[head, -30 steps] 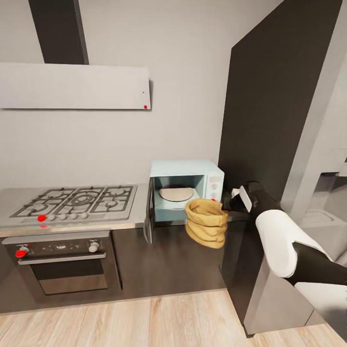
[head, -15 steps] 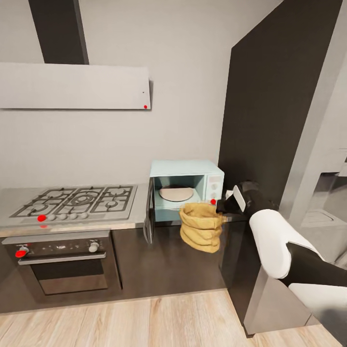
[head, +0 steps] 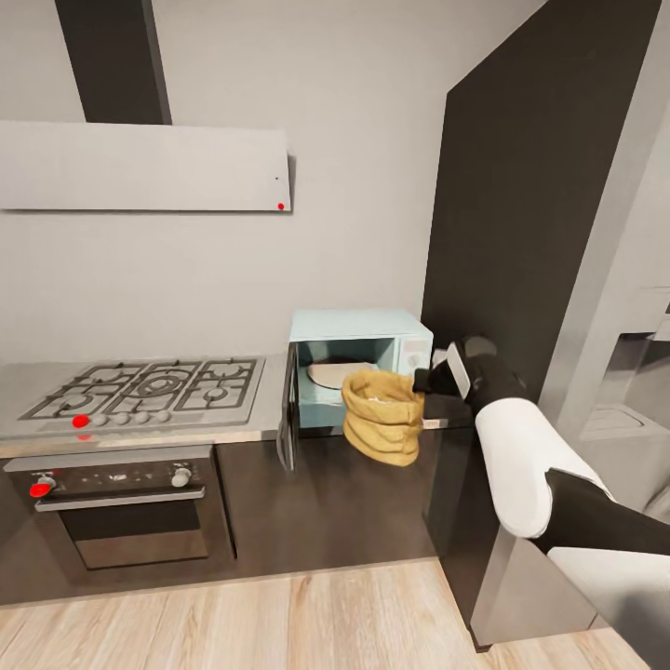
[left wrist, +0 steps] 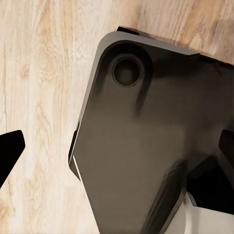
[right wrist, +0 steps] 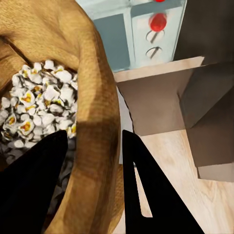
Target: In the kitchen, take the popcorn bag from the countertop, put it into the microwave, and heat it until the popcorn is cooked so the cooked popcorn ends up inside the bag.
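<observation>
Popcorn bag (head: 381, 416) at frame centre, rim pinched by right gripper (right wrist: 92, 170), before open microwave (head: 358, 365); left gripper's state unclear

The popcorn bag (head: 381, 416) hides the microwave (head: 358, 365) turntable's 3 o'clock half; the right gripper (right wrist: 92, 187) fingertips are at the bag's right rim.

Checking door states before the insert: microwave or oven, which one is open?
The microwave, the pale blue box on the counter: its door is swung out leftward, turntable showing. The black oven under the hob has its door shut flush.
</observation>
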{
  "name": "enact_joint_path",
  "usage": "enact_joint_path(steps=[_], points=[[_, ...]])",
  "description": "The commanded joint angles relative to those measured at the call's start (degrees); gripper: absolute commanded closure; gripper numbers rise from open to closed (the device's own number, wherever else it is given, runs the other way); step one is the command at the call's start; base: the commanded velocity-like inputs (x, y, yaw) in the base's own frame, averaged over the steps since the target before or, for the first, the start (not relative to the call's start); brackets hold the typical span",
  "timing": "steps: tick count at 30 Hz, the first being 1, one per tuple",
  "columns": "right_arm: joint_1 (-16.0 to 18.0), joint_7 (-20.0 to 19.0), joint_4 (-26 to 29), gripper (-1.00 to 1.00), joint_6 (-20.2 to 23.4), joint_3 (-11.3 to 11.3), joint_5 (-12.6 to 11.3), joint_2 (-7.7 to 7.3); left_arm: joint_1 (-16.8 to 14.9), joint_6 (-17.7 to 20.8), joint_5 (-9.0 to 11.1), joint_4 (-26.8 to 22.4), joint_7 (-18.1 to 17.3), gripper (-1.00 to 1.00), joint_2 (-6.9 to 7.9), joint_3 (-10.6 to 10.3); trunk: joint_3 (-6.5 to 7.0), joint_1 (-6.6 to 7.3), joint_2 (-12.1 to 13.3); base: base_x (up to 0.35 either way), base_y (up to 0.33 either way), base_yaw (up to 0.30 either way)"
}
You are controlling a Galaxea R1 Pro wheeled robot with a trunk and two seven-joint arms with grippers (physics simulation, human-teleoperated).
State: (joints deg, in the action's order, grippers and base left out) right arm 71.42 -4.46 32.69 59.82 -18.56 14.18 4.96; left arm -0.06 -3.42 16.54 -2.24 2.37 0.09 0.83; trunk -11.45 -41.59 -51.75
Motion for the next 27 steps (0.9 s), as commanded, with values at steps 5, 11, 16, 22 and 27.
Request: enact_joint_path(steps=[5, 11, 16, 22, 27], points=[[1.59, -0.53, 0.09, 1.0, 0.18, -0.57, 0.04, 0.28, -0.01, -0.1, 0.13, -0.05, 0.01, -1.0, -0.01, -0.03, -0.08, -0.01, -0.05, 0.021, 0.0, 0.0], [1.61, -0.62, 0.09, 1.0, 0.18, -0.77, -0.03, 0.4, -0.01, -0.1, 0.07, -0.05, -0.17, -1.0, -0.01, -0.09, -0.08, -0.01, -0.05, 0.287, 0.0, 0.0], [1.62, -0.64, 0.09, 1.0, 0.18, -0.86, -0.03, 0.4, -0.02, -0.1, 0.07, -0.05, -0.17, -1.0, -0.01, -0.1, -0.08, -0.01, -0.05, 0.321, 0.0, 0.0], [1.62, -0.64, 0.09, 1.0, 0.18, -0.75, -0.02, 1.5, 0.0, -0.1, 0.11, -0.05, -0.15, -1.0, -0.01, -0.05, -0.08, -0.01, -0.05, 0.295, 0.0, 0.0], [1.62, -0.64, 0.09, 1.0, 0.18, -0.56, 0.05, 2.11, 0.02, -0.1, 0.21, -0.05, -0.09, -1.0, -0.01, 0.04, -0.08, -0.01, -0.05, 0.055, 0.147, 0.0]])
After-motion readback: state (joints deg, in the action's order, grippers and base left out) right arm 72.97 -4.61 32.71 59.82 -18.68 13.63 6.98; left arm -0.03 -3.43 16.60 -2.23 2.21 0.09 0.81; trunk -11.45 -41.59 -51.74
